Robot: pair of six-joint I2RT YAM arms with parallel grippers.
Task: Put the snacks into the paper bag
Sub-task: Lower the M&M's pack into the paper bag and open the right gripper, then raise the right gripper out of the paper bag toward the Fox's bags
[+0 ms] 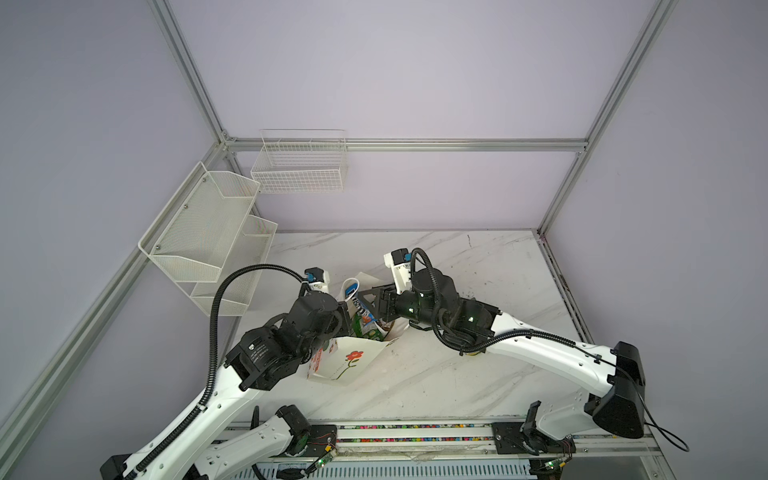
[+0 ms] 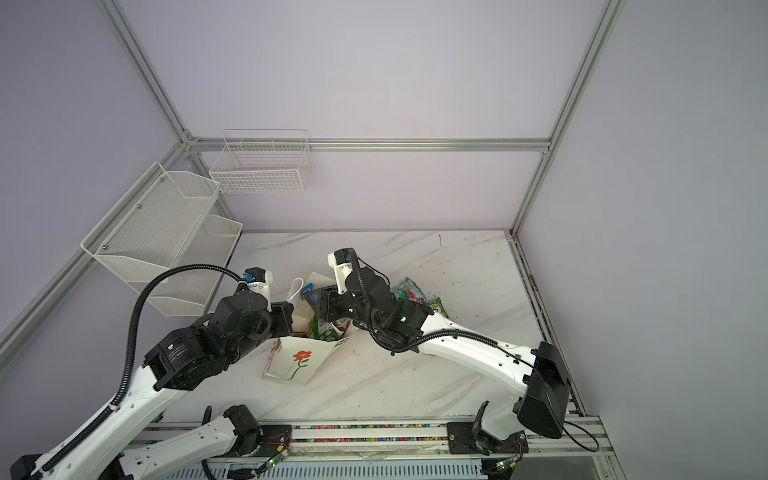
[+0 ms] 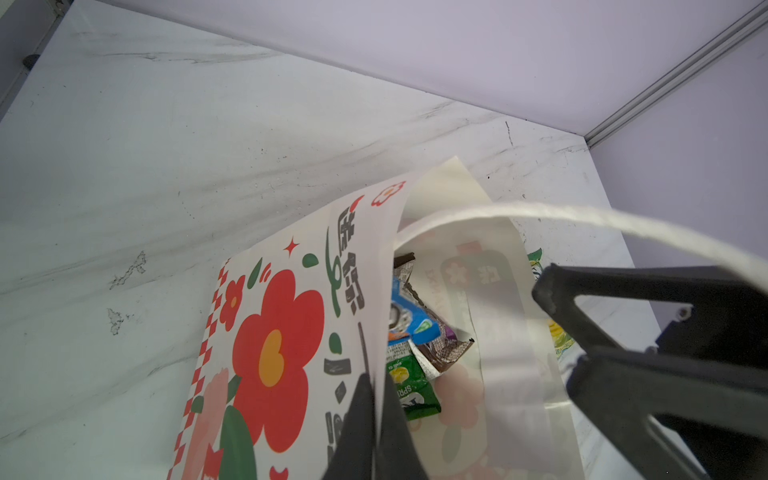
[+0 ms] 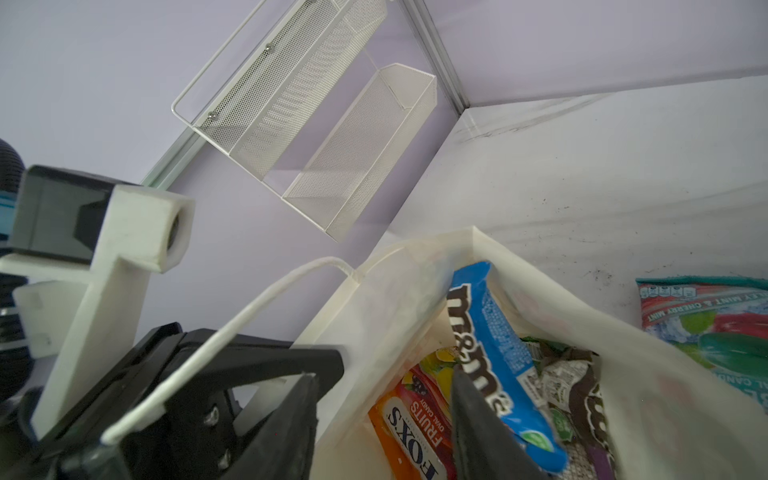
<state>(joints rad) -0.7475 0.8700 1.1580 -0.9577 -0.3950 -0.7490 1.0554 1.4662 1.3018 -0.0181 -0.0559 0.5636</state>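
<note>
Right wrist view: right claw (image 4: 382,374) open over M&M's packet (image 4: 494,353), lodged in the paper bag (image 4: 395,299); left claw (image 3: 374,382) pinches the bag wall. Next, probably the teal packet (image 4: 702,316) on the worktop (image 4: 623,166), frame right.

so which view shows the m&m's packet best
Right wrist view: the m&m's packet stands in the paper bag, logo readable. Left wrist shows a blue part behind the bag wall; top views only a blue scrap.

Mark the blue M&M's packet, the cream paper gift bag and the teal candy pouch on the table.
blue M&M's packet (image 4: 496,340): right wrist view, middle of the wrapper.
cream paper gift bag (image 1: 345,366): a top view, flower-printed side wall.
teal candy pouch (image 4: 702,318): right wrist view, printed front face.
</note>
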